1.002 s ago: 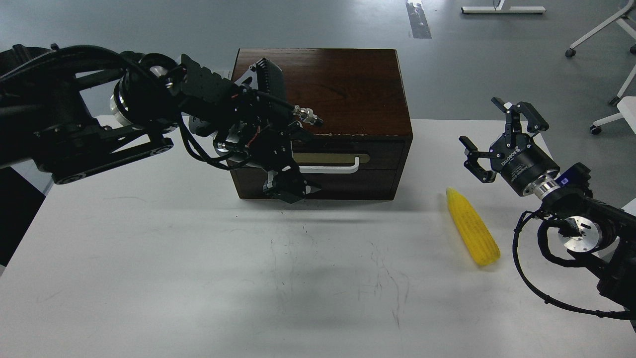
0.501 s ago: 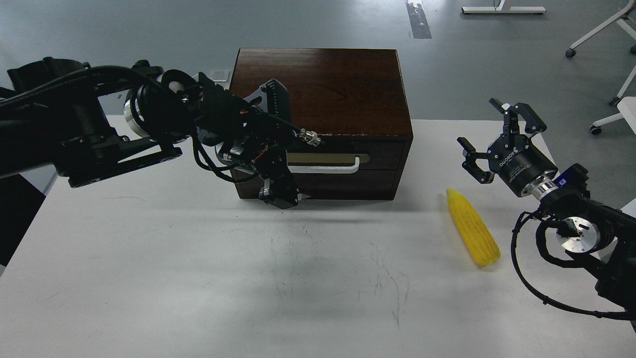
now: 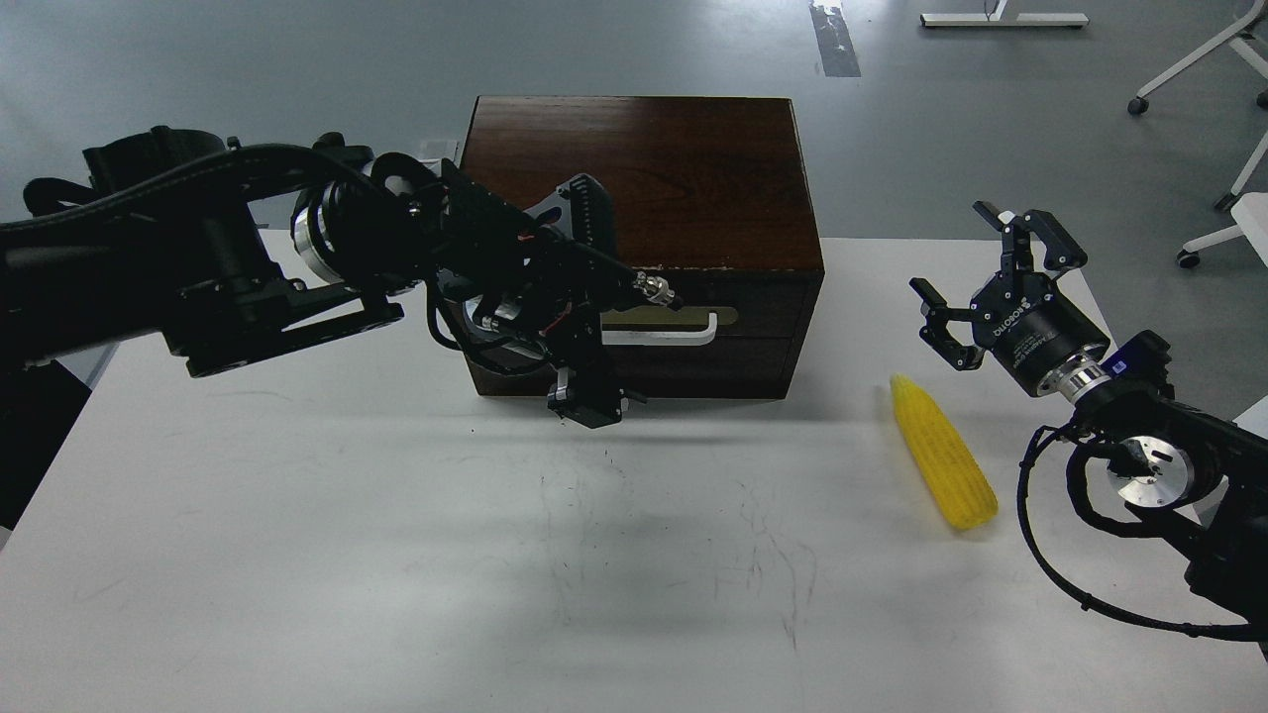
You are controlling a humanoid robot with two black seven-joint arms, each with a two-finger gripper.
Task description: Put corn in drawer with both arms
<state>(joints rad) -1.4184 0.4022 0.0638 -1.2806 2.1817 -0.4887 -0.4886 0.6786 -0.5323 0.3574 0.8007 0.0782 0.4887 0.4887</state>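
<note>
Head view. The left black gripper (image 3: pixel 592 401) hangs low in front of the dark brown wooden box (image 3: pixel 634 168), before the left part of the dark wood drawer front (image 3: pixel 733 322) with its brass-coloured plate and white bar handle (image 3: pixel 662 335). Its jaws point down toward the white bench (image 3: pixel 396 555); they appear dark and bunched, so whether they are released or clenched cannot be told. The drawer sits flush in its casing, closed. The handle runs to the right of these jaws and slightly above them.

The right black gripper marked ROBOTIQ (image 3: pixel 976 287) hovers above the bench with its jaws released, fingers (image 3: pixel 1045 236) spread wide and grasping nothing. The bright yellow plastic corn cob (image 3: pixel 941 454) lies flat on the bench just below these jaws, apart from them, its pointed tip toward the box and its blunt end toward the near edge.
</note>
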